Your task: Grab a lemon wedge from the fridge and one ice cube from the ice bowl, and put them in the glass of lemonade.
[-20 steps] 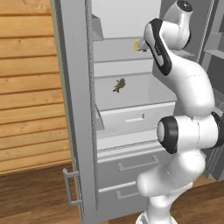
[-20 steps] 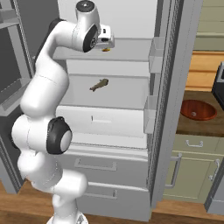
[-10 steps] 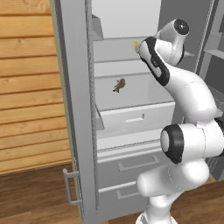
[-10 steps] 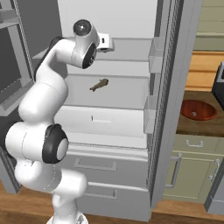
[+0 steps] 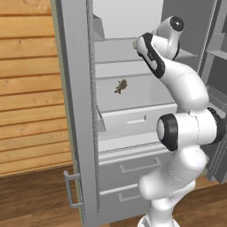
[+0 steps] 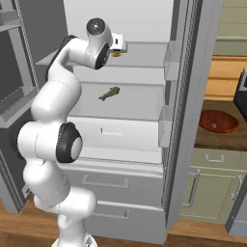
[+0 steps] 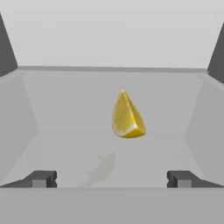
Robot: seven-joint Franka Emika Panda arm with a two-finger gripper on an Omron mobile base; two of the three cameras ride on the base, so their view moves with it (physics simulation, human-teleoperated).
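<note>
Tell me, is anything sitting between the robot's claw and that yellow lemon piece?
No. In the hand view, bare grey fridge shelf separates the open gripper from the lemon wedge.

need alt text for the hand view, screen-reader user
A yellow lemon wedge stands on its rind on a pale grey fridge shelf, centred ahead of the camera. The gripper has its jaws wide open, a dark tip on each side at the bottom, not touching the wedge.

A bright yellow lemon wedge (image 7: 127, 117) sits inside a pale grey fridge (image 5: 80, 111) with a white interior. A small brown object (image 6: 109, 93) lies on a lower shelf. A glossy reddish-brown sink basin is set into a wooden counter (image 6: 207, 137).
</note>
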